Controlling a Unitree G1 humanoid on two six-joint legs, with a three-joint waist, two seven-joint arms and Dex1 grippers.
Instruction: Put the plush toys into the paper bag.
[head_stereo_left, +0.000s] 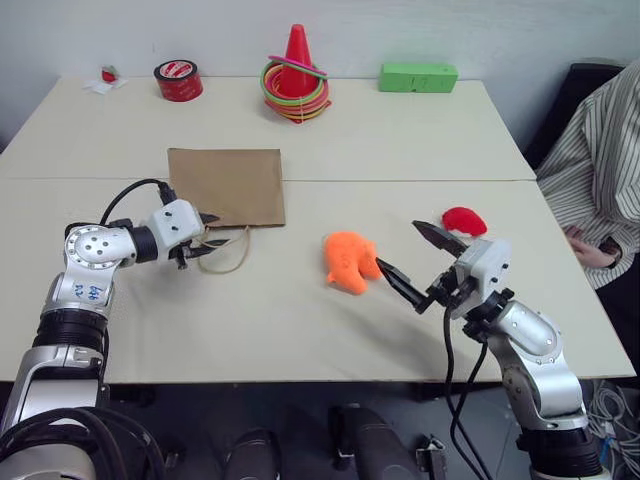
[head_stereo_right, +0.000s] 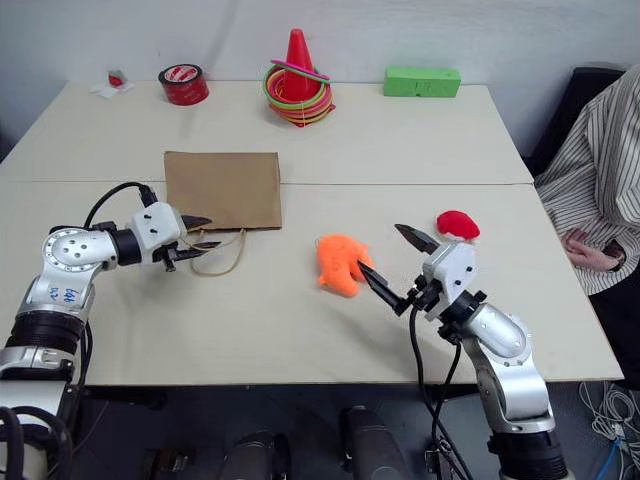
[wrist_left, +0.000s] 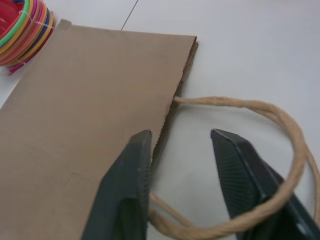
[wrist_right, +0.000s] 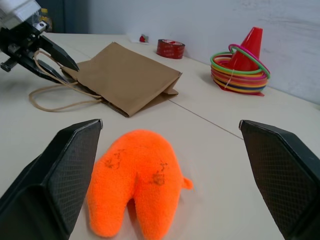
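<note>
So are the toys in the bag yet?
Not yet, nothing is packed. The bag lies flat on the table, and the orange toy and red toy sit outside it. In hand now: the left gripper is at the bag's mouth by the twine handles, and the right gripper is open just to the right of the orange toy. Left: open the bag, put both toys in.

The paper bag (head_stereo_left: 227, 186) lies flat on the table (head_stereo_left: 380, 150), its twine handles (head_stereo_left: 232, 252) spilling off its near edge. The left gripper (head_stereo_left: 203, 247) sits at that edge, among the handles. To the bag's right lies the larger plush toy (head_stereo_left: 348, 262), with the right gripper (head_stereo_left: 408, 262) just beyond it. The smaller plush toy (head_stereo_left: 464, 220) lies farther right. Along the far edge stand a tape roll (head_stereo_left: 178, 80), a ringed cone (head_stereo_left: 296, 76) and a block (head_stereo_left: 418, 77).
</note>
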